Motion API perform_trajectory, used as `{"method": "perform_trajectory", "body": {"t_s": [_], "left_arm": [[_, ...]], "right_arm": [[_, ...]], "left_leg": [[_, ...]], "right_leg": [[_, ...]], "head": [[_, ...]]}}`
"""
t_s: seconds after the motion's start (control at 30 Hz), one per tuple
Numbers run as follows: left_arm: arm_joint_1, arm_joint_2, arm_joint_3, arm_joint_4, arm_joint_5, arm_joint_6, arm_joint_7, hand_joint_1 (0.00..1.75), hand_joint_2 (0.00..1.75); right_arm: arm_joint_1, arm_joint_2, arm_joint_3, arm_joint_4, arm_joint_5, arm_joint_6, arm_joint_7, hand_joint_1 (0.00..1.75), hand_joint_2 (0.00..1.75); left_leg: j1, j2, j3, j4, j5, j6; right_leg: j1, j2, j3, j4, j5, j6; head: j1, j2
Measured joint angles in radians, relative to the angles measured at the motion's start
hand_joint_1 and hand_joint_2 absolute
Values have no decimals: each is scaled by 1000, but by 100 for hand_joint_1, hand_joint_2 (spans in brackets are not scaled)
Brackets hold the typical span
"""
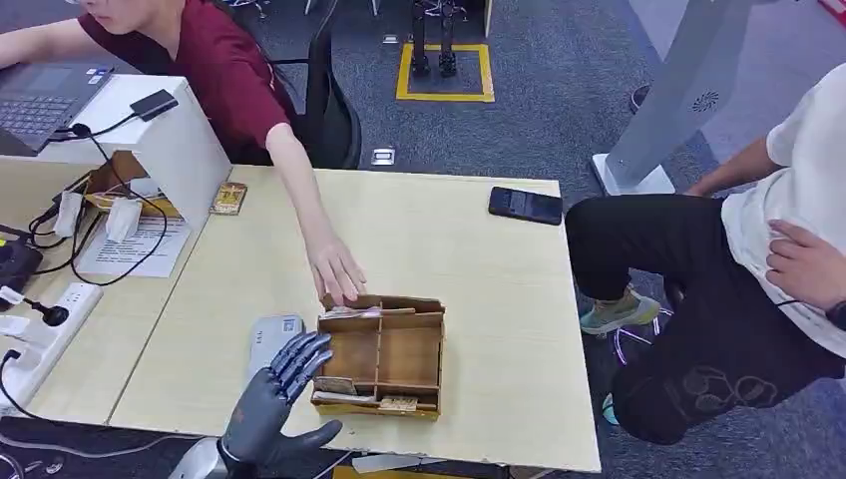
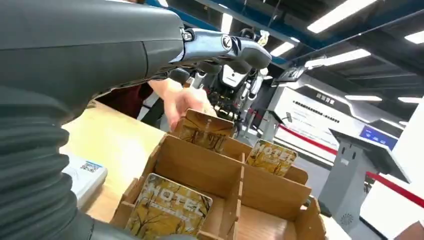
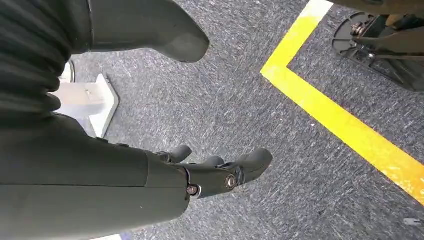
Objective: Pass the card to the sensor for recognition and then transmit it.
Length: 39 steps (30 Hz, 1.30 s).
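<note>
Floor (image 1: 559, 60): grey carpet with a yellow taped square (image 1: 445, 72). Light wooden counter (image 1: 439, 239); black office chair (image 1: 334, 110) at its far edge. Ceiling strip lights (image 2: 345, 15) lit.

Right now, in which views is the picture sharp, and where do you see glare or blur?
Head view: even light, sharp, the wooden box and left hand cast soft shadows on the table. Left wrist view: ceiling lamps glare brightly, the hand's near cover is blurred, yet the card stays readable. Right wrist view: the right hand is fairly clear, the carpet looks streaky.

Yellow card (image 2: 169, 211) upright in wooden box (image 2: 200, 165)
</note>
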Motion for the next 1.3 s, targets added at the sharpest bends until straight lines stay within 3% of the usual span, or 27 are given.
{"method": "perform_trajectory", "body": {"t_s": [0.63,0.83,1.1,1.3], "left_arm": [[0,18,-1,0,-37,3,23,0,175],[-11,19,-2,24,-80,21,73,0,175],[-24,19,-2,56,-98,38,85,0,175],[-34,19,-2,92,-161,48,127,0,175]], "right_arm": [[0,0,-8,0,4,0,0,0,175],[-1,0,-8,0,14,-6,0,0,175],[-1,0,-8,0,16,-8,-3,0,175],[-2,0,-8,0,25,-8,-4,0,175]], "left_leg": [[0,0,0,0,0,0],[0,0,0,0,0,0],[0,0,0,0,0,0],[0,0,0,0,0,0]], "right_leg": [[0,0,0,0,0,0],[0,0,0,0,0,0],[0,0,0,0,0,0],[0,0,0,0,0,0]], "head": [[0,0],[0,0],[0,0],[0,0]]}}
